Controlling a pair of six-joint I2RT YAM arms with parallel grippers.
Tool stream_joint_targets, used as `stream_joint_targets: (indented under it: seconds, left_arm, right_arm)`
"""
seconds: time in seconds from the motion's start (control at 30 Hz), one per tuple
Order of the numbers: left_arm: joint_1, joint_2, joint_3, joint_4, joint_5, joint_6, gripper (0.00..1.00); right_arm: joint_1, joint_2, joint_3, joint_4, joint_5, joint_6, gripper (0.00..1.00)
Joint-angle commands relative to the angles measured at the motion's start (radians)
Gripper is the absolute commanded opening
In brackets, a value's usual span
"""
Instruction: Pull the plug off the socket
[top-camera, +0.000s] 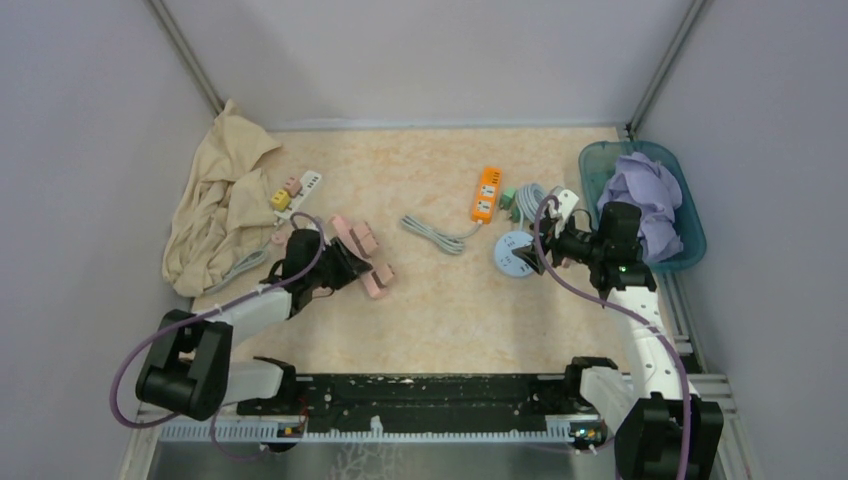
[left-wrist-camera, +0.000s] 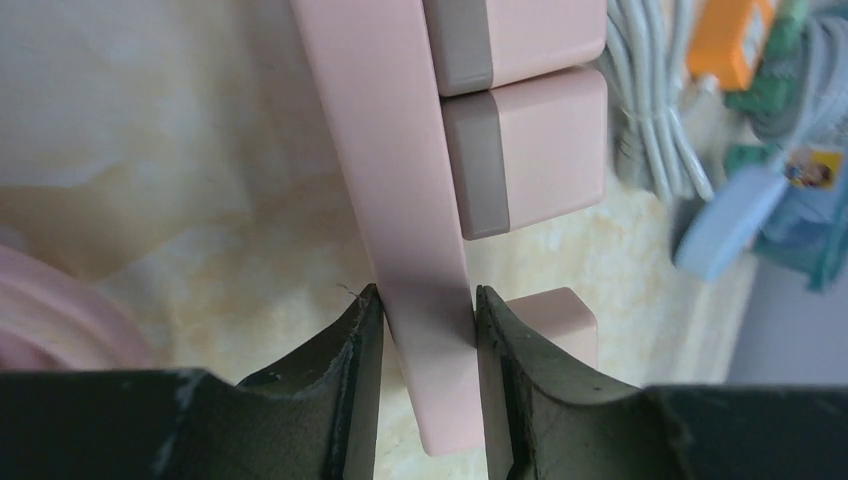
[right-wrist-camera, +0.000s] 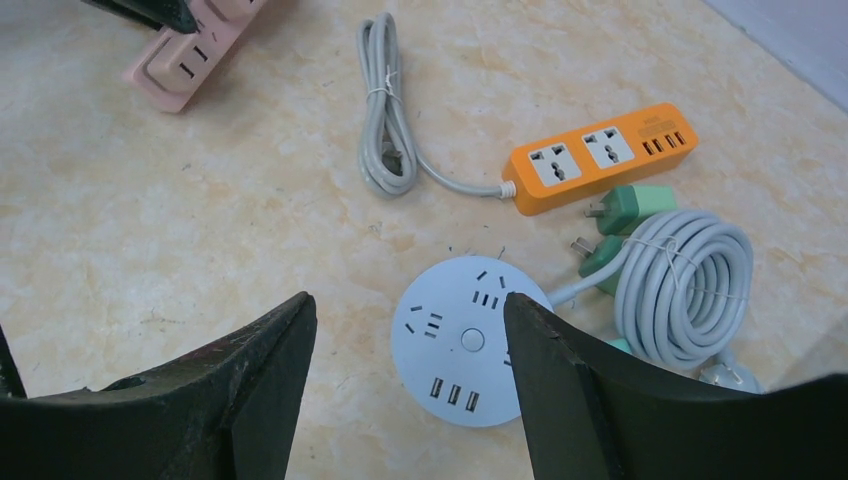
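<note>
left gripper (left-wrist-camera: 425, 300): clamped on pink power strip (left-wrist-camera: 400, 150) (2 plugs (left-wrist-camera: 540, 150) just ahead). right gripper (right-wrist-camera: 405, 305): jaws apart.

A cloth (top-camera: 215, 205) lies at the table's (top-camera: 450, 300) back left, with a short strip (top-camera: 300, 190) just right of it. Nearer, the plugged strip (left-wrist-camera: 400, 150) sits between the left gripper's (left-wrist-camera: 425, 300) fingers, its plugs (left-wrist-camera: 540, 150) on one side. Right of centre lies a third strip (top-camera: 486, 193), with its cord (top-camera: 432, 233) to the left, a round socket (right-wrist-camera: 460, 340) before it and a coiled cable (right-wrist-camera: 685, 275) beside it. At the far right a basket (top-camera: 694, 245) holds a second cloth (top-camera: 645, 200).
</note>
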Motion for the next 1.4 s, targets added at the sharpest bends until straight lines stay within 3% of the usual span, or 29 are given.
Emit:
stream_joint_targets:
  seconds: [0.0, 0.23, 0.4, 0.5, 0.73, 0.87, 1.23, 1.37]
  left_arm:
    - [0.0, -0.049, -0.114, 0.507, 0.317, 0.062, 0.0]
    - [-0.052, 0.008, -0.236, 0.91, 0.465, 0.025, 0.0]
    - [-0.165, 0.076, -0.252, 1.066, 0.442, 0.047, 0.0]
    - [-0.237, 0.107, -0.256, 1.138, 0.383, 0.066, 0.0]
    - [-0.36, 0.19, -0.242, 1.258, 0.171, 0.069, 0.0]
    - [-0.399, 0.261, -0.224, 1.309, 0.11, 0.032, 0.0]
    - [-0.46, 0.562, -0.181, 1.539, 0.109, -0.087, 0.0]
    - [-0.487, 0.59, -0.167, 1.529, 0.097, -0.083, 0.0]
  right_arm:
    - [0.003, -0.019, -0.013, 0.04, -0.083, -0.024, 0.69]
    - [0.074, -0.017, -0.046, -0.032, -0.241, -0.177, 0.67]
    - [0.154, 0.008, -0.066, -0.089, -0.304, -0.308, 0.67]
    - [0.19, 0.022, -0.069, -0.079, -0.336, -0.286, 0.67]
    - [0.318, 0.068, -0.109, 0.295, -0.231, 0.229, 0.66]
    - [0.354, 0.113, -0.118, 0.354, -0.18, 0.331, 0.66]
    - [0.364, 0.343, -0.142, 0.55, 0.02, 0.728, 0.62]
    - [0.37, 0.381, -0.162, 0.65, 0.078, 0.876, 0.61]
